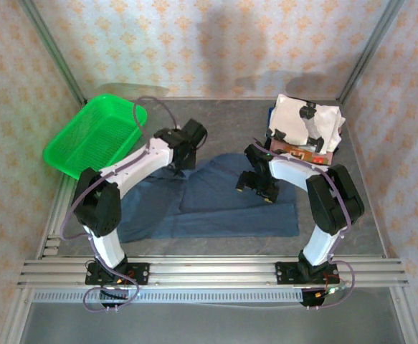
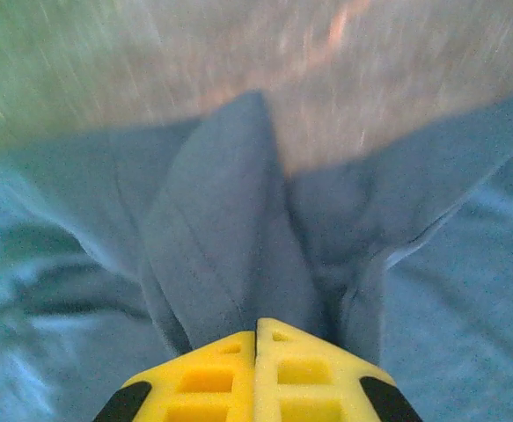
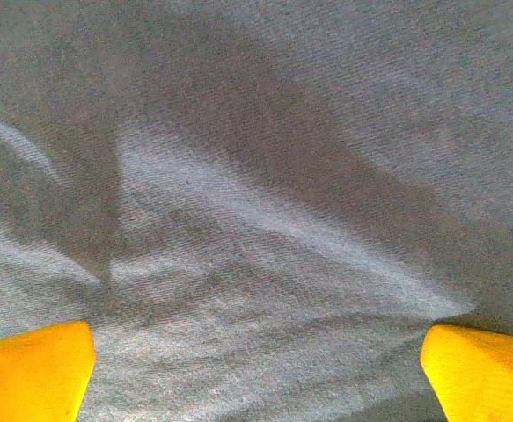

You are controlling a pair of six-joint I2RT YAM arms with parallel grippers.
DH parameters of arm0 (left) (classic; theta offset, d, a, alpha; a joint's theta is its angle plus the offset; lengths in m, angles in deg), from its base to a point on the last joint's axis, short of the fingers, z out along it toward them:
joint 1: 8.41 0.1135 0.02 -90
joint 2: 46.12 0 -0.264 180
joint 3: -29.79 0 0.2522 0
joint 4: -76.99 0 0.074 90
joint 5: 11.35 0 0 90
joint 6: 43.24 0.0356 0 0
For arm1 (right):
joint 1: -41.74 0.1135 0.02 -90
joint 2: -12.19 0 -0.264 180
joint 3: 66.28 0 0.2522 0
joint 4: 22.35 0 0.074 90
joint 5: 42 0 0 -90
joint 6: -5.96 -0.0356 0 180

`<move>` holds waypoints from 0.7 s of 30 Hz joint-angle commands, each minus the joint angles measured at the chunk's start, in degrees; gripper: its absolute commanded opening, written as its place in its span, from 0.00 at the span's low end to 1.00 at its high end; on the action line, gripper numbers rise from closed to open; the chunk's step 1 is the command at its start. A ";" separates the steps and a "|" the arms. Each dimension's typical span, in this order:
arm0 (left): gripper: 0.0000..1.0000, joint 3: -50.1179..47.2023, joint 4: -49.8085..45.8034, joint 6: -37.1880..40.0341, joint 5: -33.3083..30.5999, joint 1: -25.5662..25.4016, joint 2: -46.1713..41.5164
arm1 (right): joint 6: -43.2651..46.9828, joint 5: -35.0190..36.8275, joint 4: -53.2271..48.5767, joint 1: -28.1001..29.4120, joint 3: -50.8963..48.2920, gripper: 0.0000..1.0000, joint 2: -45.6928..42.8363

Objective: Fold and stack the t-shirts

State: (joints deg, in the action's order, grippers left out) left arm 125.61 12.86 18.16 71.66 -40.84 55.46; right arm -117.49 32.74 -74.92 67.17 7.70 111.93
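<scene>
Now the blue shirt [image 1: 223, 208] lies mid-table, long side left to right; the left gripper [image 2: 256, 352] pinches a fold at its far edge, jaws shut, while the right gripper [image 3: 256, 352] hangs wide open and empty over the cloth

Cream wallpaper [image 1: 216, 43] (small orange floral motifs) backs a grey tabletop [image 1: 223, 122] framed by aluminium posts [image 1: 51, 50].
</scene>
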 commanded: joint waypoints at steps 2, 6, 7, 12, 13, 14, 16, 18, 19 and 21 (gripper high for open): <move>0.33 -10.48 8.35 -15.02 6.05 -2.61 -3.36 | -0.33 3.21 -2.05 -0.91 -2.48 0.98 1.65; 0.64 -14.22 10.00 -18.56 6.12 -2.80 -9.82 | -0.41 3.35 -2.02 -0.90 -2.43 0.98 1.47; 0.68 -13.93 9.61 -18.80 5.83 -2.15 -11.51 | -0.43 3.32 -2.02 -0.91 -2.48 0.98 1.26; 0.74 -12.79 9.24 -20.05 10.30 5.42 -16.06 | -0.11 2.21 -1.42 -0.91 -2.99 0.98 -0.39; 0.74 -13.26 10.11 -20.47 11.60 7.44 -16.54 | 0.15 1.68 -0.99 -0.90 -3.22 0.98 -1.09; 0.74 -13.90 11.15 -20.66 12.52 9.15 -16.82 | 0.45 1.19 -0.44 -0.84 -3.55 0.98 -1.87; 0.74 -15.06 14.39 -21.31 16.24 12.93 -16.16 | 1.35 0.10 0.66 -0.90 -4.21 0.98 -4.00; 0.72 -16.29 18.74 -22.00 19.96 15.96 -14.48 | 2.49 -1.60 1.81 -0.91 -4.80 0.98 -6.05; 0.69 -16.36 20.82 -22.03 21.87 17.20 -13.00 | 3.01 -2.48 2.11 -0.90 -4.94 0.99 -7.17; 0.65 -15.74 23.98 -21.74 25.37 18.99 -9.58 | 4.06 -3.73 1.94 -0.91 -4.94 0.99 -8.76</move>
State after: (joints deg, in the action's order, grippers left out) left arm 110.55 30.30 -2.50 90.11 -23.44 42.00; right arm -115.68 30.81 -73.17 66.54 3.25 106.29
